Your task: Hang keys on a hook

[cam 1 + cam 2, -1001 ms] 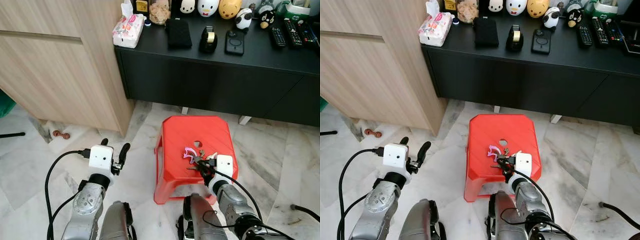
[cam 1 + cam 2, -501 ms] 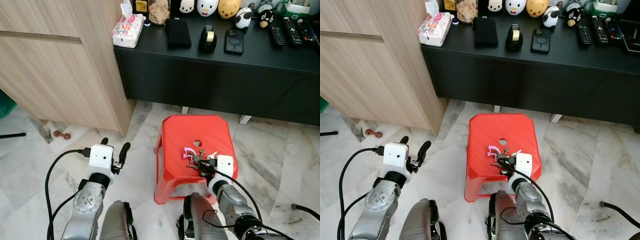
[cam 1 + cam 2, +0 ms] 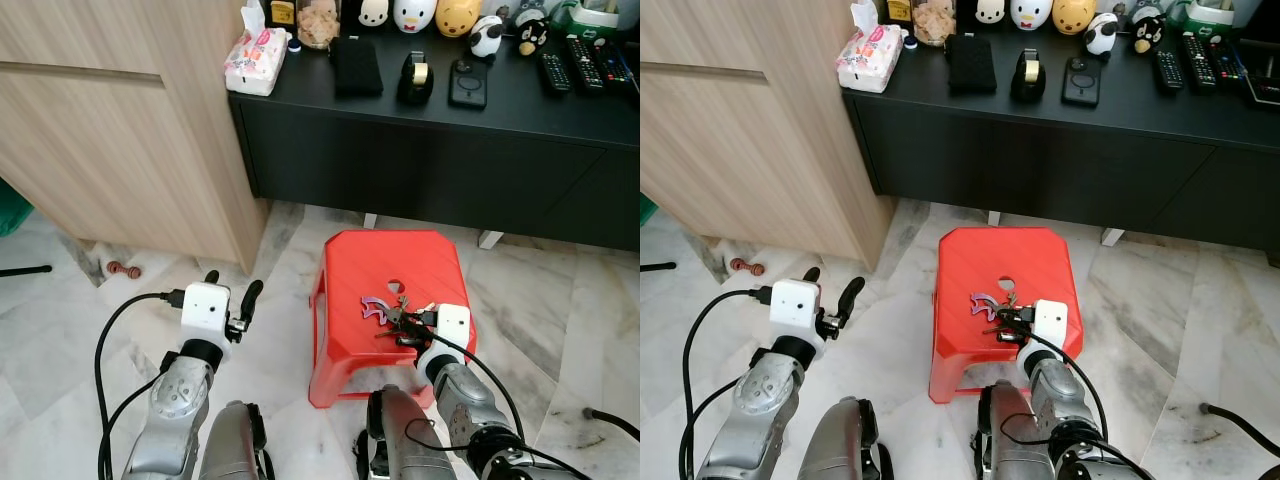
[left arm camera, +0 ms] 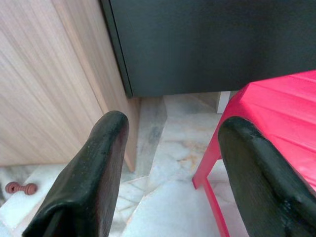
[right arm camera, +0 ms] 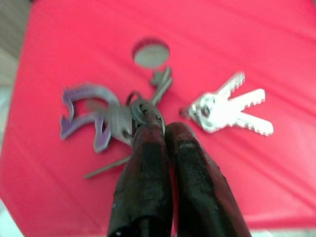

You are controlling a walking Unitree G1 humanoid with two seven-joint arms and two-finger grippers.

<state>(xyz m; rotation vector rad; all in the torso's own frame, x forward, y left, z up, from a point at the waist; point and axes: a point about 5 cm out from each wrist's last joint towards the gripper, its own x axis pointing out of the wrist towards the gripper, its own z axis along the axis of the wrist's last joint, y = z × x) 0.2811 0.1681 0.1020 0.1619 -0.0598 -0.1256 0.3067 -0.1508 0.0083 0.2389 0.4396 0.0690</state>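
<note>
Right hand (image 5: 163,129) clamped on the keys (image 5: 148,111), now shifted slightly left on the red stool (image 3: 370,262) (lift underway, probably). Left hand (image 4: 173,163) spread, idle.

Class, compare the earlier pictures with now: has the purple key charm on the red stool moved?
Yes. The purple key charm has shifted slightly away from the round hole in the red stool, pinched by the right gripper.

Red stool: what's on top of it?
On the red stool: a key bunch with purple charm, right gripper shut on its ring. Fingers cover part of the ring.
</note>
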